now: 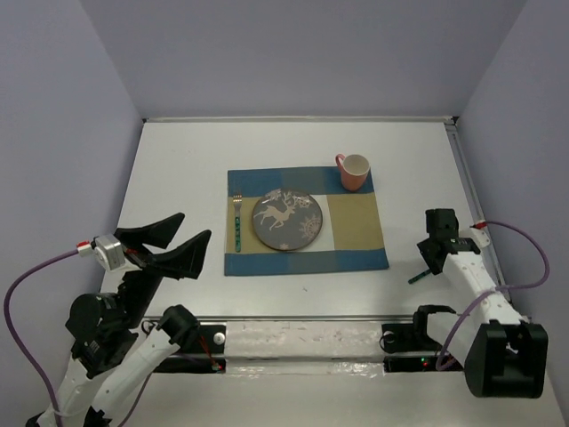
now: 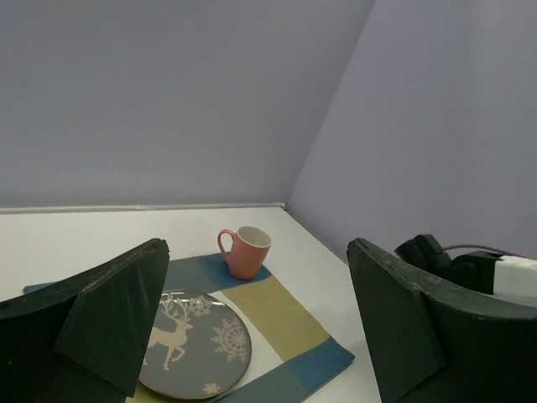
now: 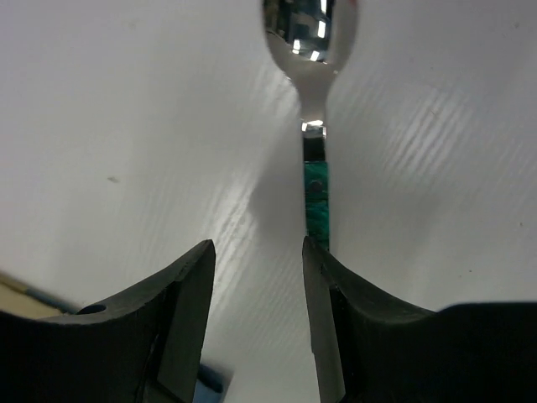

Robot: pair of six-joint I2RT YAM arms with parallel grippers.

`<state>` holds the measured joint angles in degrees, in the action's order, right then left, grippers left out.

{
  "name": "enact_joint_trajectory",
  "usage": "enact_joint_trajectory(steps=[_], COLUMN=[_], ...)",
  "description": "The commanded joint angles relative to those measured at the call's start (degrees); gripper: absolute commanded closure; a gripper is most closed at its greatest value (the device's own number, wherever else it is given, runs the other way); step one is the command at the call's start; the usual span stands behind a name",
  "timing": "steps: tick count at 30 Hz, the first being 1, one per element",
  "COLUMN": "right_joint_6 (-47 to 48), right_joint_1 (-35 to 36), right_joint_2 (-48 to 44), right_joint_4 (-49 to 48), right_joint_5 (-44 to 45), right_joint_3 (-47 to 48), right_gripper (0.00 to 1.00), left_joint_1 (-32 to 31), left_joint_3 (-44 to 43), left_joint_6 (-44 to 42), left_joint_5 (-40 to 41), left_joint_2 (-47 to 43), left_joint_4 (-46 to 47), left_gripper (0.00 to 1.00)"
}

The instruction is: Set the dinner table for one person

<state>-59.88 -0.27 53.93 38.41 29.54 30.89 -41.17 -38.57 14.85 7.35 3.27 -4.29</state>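
At centre frame plate [image 1: 286, 221], fork [image 1: 237, 222] and mug [image 1: 354, 172] are set; your spoon [image 1: 416, 278], lower right, waits unplaced below your right tool [image 3: 258, 248], jaws parted.

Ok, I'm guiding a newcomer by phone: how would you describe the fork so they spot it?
On the white dinner table lies a blue-and-tan checked placemat. The fork lies on its left tan part, left of the grey reindeer plate. It is the only cutlery on the mat; the green-handled spoon lies off it, to the right.
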Motion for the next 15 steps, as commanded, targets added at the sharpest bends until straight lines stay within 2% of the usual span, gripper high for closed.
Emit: enact_joint_trajectory(steps=[1,6,11,14,15], right_joint_6=[-4.4,-6.1,-6.0,-6.0,-5.3], right_joint_1=[-6.0,-7.1,-7.1,-7.1,-7.1], right_joint_2=[5.1,10.2,10.3,14.1,16.4], right_joint_4=[-0.5,0.2,-2.5,-3.4,-4.6], right_joint_5=[-3.0,-2.0,-2.9,-2.5,-2.3], right_joint_3=[1.1,2.4,0.7,1.1,1.4], right_gripper=[0.47,0.46,0.46,0.46,0.49], left_joint_1=[-0.9,-2.3,-3.6,-3.7,-3.7], left_joint_3=[0.1,-0.2,-0.2,-0.2,-0.2], left_joint_6=[-1.4,-1.5,-1.5,-1.5,-1.5], left_joint_5=[1.9,4.1,4.1,4.5,4.8], left_joint_2=[-2.6,-3.0,-4.8,-5.2,-5.5], left_joint_4=[1.1,0.7,0.5,0.5,0.4], left_gripper=[0.01,0.01,0.01,0.01,0.01])
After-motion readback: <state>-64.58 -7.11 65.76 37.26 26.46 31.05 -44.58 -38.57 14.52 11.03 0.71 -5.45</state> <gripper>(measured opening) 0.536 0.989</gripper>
